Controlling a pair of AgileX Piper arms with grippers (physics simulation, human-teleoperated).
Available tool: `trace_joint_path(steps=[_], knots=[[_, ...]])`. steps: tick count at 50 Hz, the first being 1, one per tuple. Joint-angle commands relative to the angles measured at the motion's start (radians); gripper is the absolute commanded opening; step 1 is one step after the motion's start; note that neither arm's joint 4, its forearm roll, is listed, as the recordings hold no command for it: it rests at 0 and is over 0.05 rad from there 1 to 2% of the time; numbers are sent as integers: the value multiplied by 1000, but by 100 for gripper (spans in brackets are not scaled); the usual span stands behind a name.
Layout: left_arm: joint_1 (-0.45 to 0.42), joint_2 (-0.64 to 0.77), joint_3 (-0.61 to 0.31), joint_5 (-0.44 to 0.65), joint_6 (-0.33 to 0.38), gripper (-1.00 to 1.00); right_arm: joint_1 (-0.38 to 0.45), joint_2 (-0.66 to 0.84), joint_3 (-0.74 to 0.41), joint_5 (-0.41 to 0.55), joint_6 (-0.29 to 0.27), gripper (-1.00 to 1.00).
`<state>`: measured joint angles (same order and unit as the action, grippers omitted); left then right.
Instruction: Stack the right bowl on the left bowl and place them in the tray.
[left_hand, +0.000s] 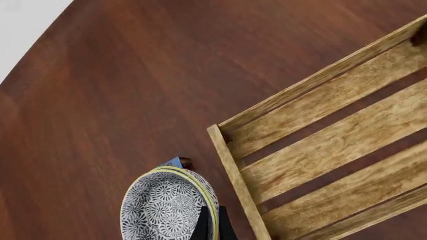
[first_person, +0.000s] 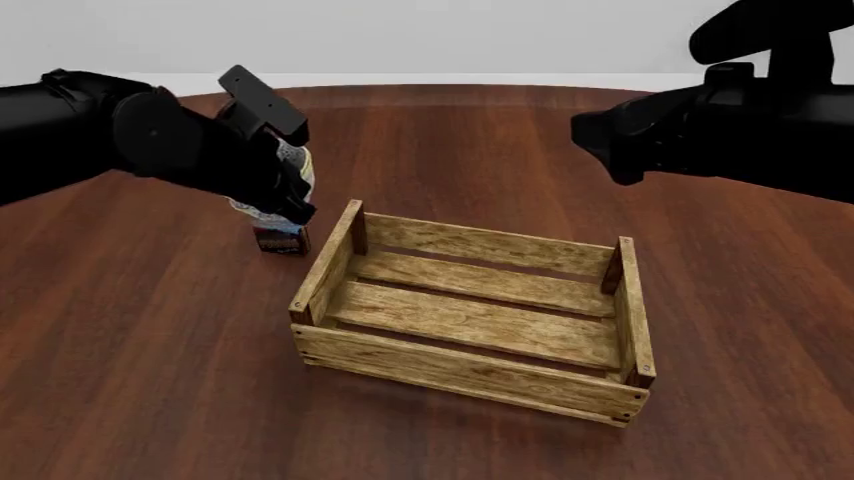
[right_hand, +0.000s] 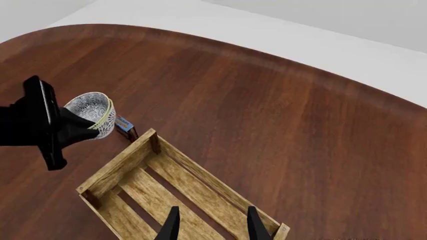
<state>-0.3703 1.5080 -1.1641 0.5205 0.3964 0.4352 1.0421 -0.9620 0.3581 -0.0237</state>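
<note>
My left gripper is shut on the rim of two nested bowls and holds them tilted in the air just left of the tray's left end. The bowls are grey-and-white patterned with yellow rims; they also show in the left wrist view and the right wrist view. The tray is a light-brown slatted wooden crate at the table's middle, with nothing in it; it also shows in the other views. My right gripper is open and empty, high above the tray's right side.
A small blue-and-red box stands on the table under the bowls, close to the tray's far left corner post. The dark wooden round table extends on all sides. The right arm hangs over the far right.
</note>
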Motion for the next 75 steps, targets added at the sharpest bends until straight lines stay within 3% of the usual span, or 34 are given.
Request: trace_joint_path(steps=[1,15,33,58,75], knots=[[-69,9,-48,-16,-38,-100,-1,2,0,1,0,100],[-111,45,-66,-34,3,-100,-17,15,0,-1,1,100],[-189,121,-136,-40,7,-100,-37,32,-6,-6,4,100],[-218,208,-151,-96,62,-100,-50,58,-7,-14,2,100],[-264,272,-202,-89,61,-100,-49,61,-7,-11,5,100]])
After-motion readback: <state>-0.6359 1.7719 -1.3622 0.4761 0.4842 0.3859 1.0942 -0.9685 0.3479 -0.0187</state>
